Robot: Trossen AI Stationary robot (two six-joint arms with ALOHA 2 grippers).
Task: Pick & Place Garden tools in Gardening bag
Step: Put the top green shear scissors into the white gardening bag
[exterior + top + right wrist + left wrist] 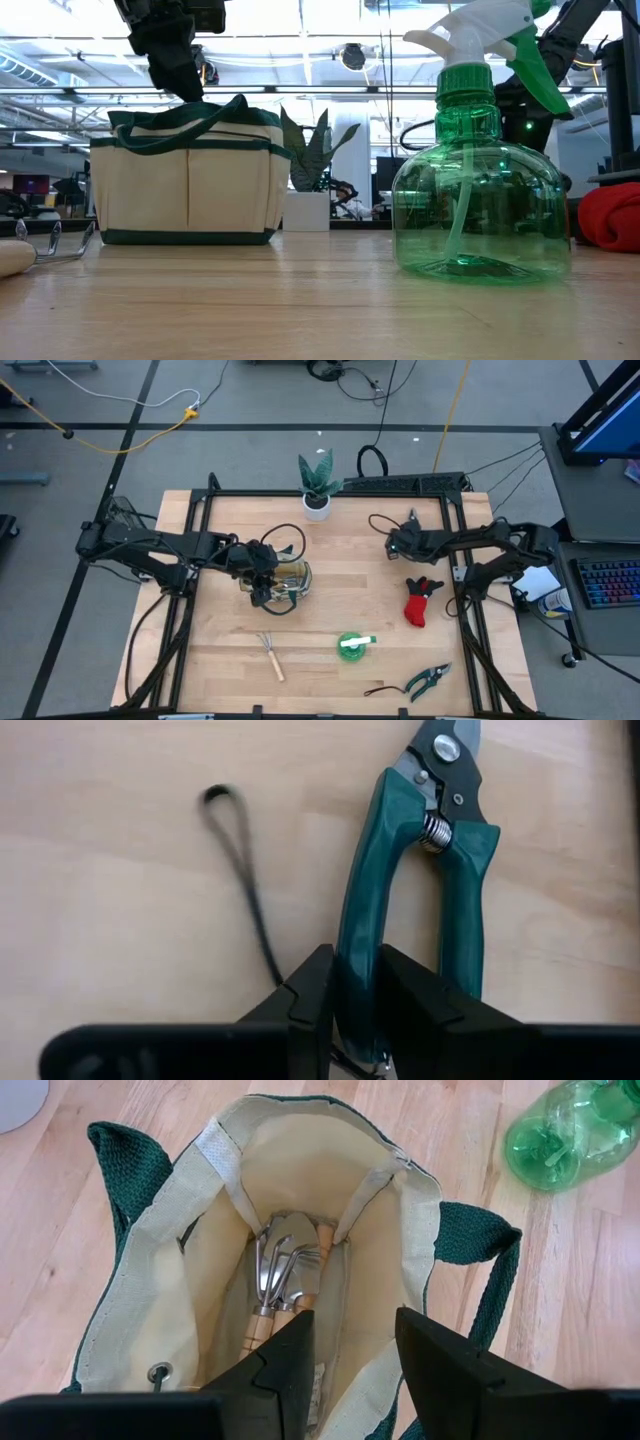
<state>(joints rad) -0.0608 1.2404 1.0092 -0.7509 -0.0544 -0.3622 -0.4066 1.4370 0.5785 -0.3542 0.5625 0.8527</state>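
Left gripper (355,1330) hovers over the mouth of the gardening bag (225,1140), left of table centre, fingers spread and empty. Bag upright. A mini rake (275,1275) and a trowel (295,1230) lie inside, heads away from the wrist.

Right gripper (355,965) is over bare wood at rear right, near the frame rail, pinching one teal handle of the pruning shears (365,870). Long axis is in line with the fingers, blades pointing away; whether they rest on the table is unclear.

Front strip: second rake (270,655), spray bottle (352,645), second shears (428,680). Glove (420,600) is near the right gripper. Potted plant (318,480) is at the rear edge.
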